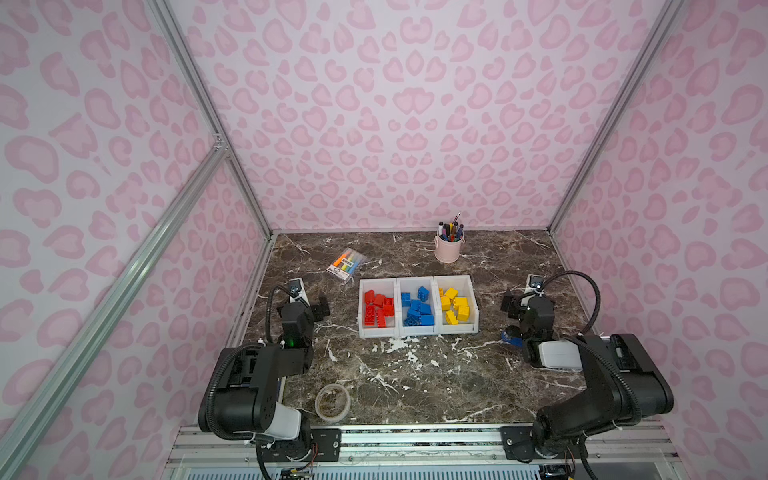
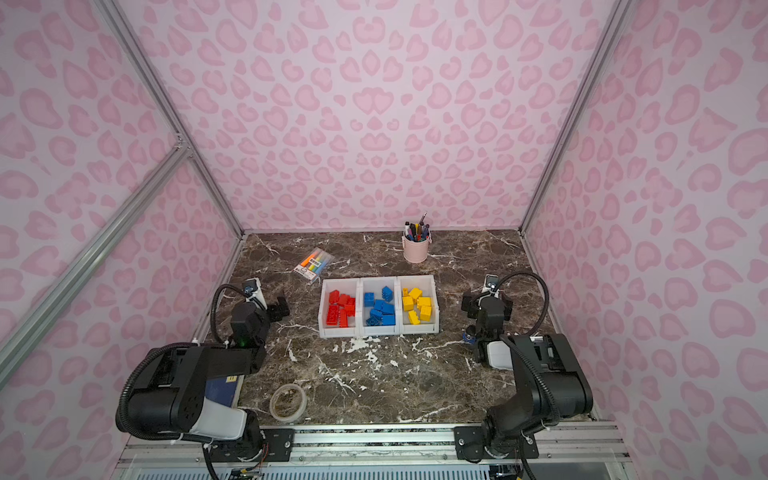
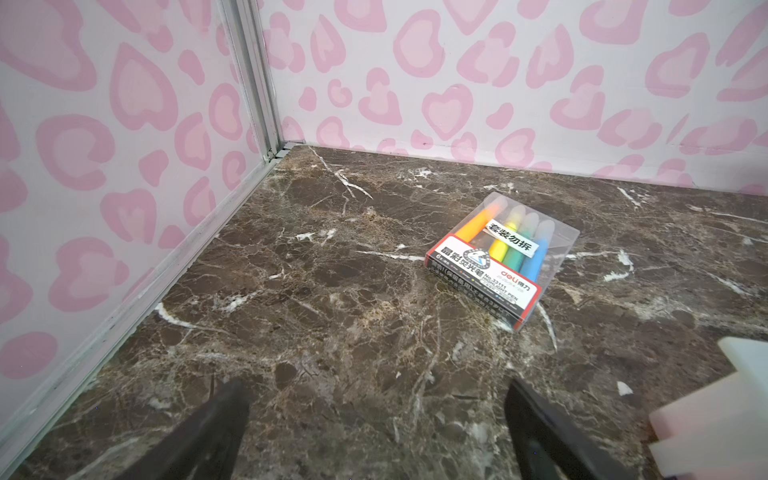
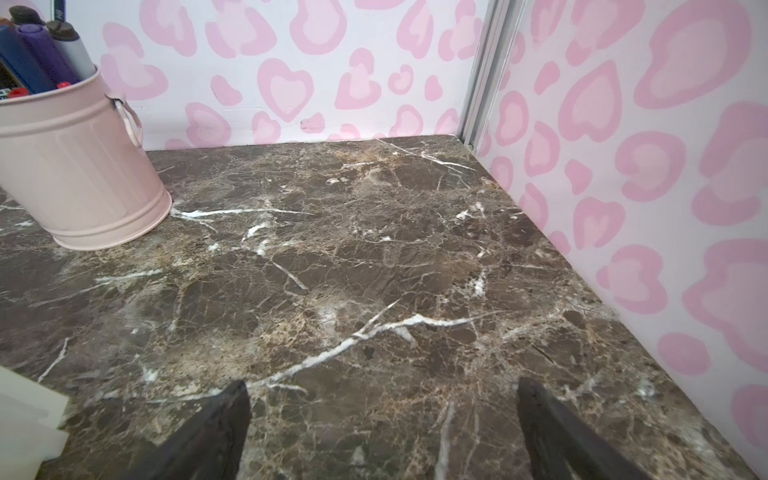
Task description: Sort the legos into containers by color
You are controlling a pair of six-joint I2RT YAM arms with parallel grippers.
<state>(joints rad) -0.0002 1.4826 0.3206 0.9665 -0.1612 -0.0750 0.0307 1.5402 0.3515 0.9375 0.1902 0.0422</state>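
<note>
Left fingers (image 1: 320, 308) and right fingers (image 1: 508, 302) are both spread wide and holding nothing, parked over the bench (image 1: 415, 374) on either side of the containers (image 1: 417, 331). Looks basically done to us: red legos (image 1: 379, 309) in the left bin, blue legos (image 1: 417, 309) in the middle, yellow legos (image 1: 454, 307) on the right. We see none loose. We can't make out the blue thing (image 1: 512, 337) by the right arm.

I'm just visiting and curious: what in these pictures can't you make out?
Brick count: bricks piled in the bins, too small in both top views.
Blue object: mostly behind the right arm in both top views.
Bins: cut by the frame edge in both wrist views.
Pen cup: top cropped in the right wrist view.
</note>
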